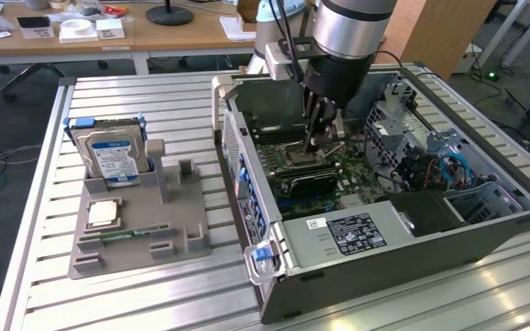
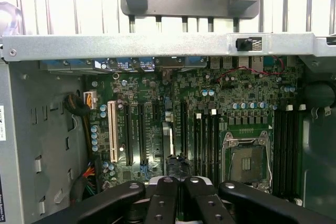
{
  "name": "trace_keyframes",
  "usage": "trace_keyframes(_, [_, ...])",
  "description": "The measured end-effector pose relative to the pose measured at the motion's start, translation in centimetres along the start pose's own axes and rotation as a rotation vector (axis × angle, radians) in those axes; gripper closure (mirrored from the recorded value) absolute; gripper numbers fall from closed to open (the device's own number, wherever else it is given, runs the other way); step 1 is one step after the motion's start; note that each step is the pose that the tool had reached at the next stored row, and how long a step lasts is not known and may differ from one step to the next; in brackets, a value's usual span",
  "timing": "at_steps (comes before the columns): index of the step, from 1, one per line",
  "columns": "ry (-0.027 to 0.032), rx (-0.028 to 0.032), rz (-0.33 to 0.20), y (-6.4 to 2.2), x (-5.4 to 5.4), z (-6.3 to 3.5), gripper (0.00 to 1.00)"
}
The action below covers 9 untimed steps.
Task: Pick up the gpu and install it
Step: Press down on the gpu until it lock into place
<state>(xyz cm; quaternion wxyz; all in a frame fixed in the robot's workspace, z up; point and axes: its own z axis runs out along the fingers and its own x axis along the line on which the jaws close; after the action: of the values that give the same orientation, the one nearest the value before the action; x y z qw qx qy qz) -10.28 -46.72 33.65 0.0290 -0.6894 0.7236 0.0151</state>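
Observation:
My gripper [image 1: 325, 143] reaches down into the open computer case [image 1: 403, 245], over the motherboard [image 1: 325, 186]. In the wrist view its black fingers [image 2: 164, 203] are pressed together, so the gripper [image 2: 178, 181] is shut. Just beyond the fingertips a slim strip, the gpu [image 2: 167, 139] seen edge-on, stands upright among the long black expansion slots [image 2: 128, 132]. I cannot tell whether the fingertips touch it or pinch it.
A grey holder [image 1: 141, 238] on the slatted table carries a silver hard drive [image 1: 113, 157], a processor chip [image 1: 104, 214] and a green memory stick [image 1: 122, 234]. Inside the case are the empty processor socket [image 2: 247, 163], memory slots [image 2: 206, 140] and a drive cage with cables [image 1: 430, 165].

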Motion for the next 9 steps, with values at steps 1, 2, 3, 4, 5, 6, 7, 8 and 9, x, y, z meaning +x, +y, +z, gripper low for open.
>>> trace_keyframes(1, [-0.0001, 0.0000, 0.000, 0.00, 0.00, 0.00, 0.89])
trace_keyframes(2, [0.0000, -0.0001, 0.000, 0.00, 0.00, 0.00, 0.89])
trace_keyframes(3, [0.0000, 0.0000, 0.000, 0.00, 0.00, 0.00, 0.89])
trace_keyframes(4, [0.0000, 0.0000, 0.000, 0.00, 0.00, 0.00, 0.89])
trace_keyframes(5, [0.0000, 0.0000, 0.000, 0.00, 0.00, 0.00, 0.89])
trace_keyframes(6, [0.0000, 0.0000, 0.000, 0.00, 0.00, 0.00, 0.89])
trace_keyframes(7, [0.0000, 0.0000, 0.000, 0.00, 0.00, 0.00, 0.89])
trace_keyframes(8, [0.0000, 0.0000, 0.000, 0.00, 0.00, 0.00, 0.89])
trace_keyframes(9, [0.0000, 0.0000, 0.000, 0.00, -0.02, 0.00, 0.89])
